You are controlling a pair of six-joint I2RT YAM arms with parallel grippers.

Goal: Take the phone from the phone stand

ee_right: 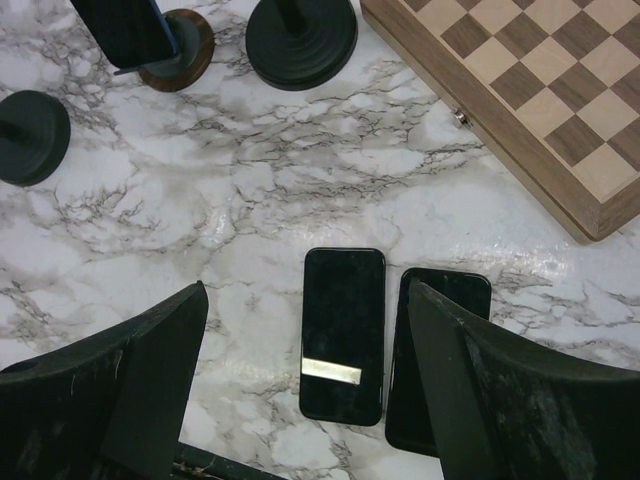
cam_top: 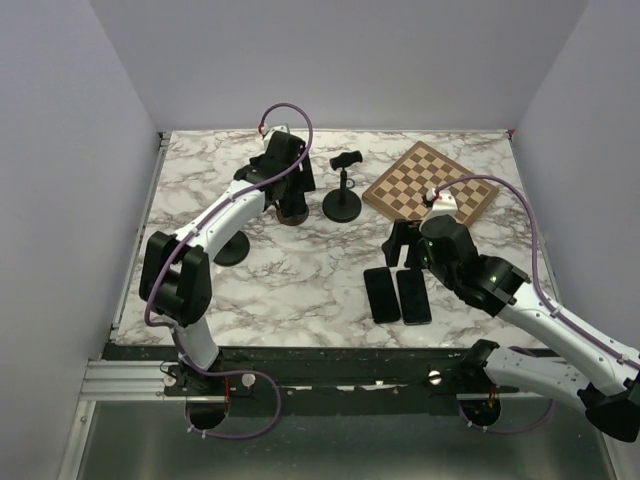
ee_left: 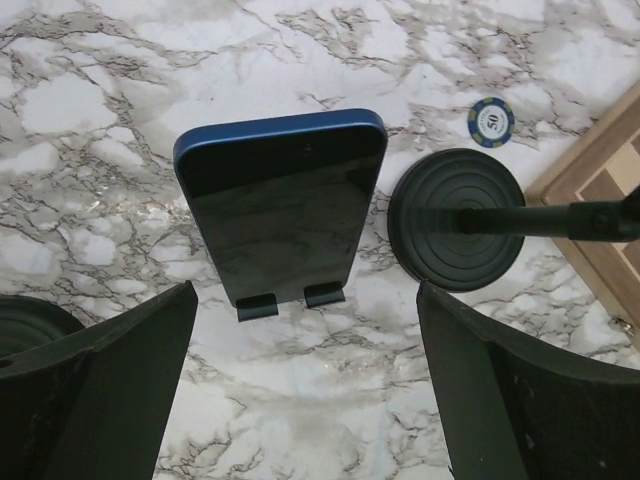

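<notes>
Left wrist view: the blue phone (ee_left: 280, 195) leans back in the phone stand (ee_left: 258, 310). Its lower edge is seated behind the stand's two small lips and its screen is dark. The left gripper (ee_left: 305, 292) hangs over it with jaws spread wide, one finger on each side of the phone, touching neither phone nor stand. Nothing is held.

Top external: this spot is near the far edge of the table (cam_top: 300, 290), left of centre. Just right of the phone stand is a black pole stand (cam_top: 342, 195) on a round base, and a poker chip (ee_left: 491, 120) lies beyond that base. The chessboard (cam_top: 428, 182) is toward the far right corner.

The right gripper (cam_top: 405, 245) is right of centre, jaws apart and empty, above two flat phones (cam_top: 381, 295) lying side by side close to the near edge. A second black round base (cam_top: 230, 250) stands left of centre.
</notes>
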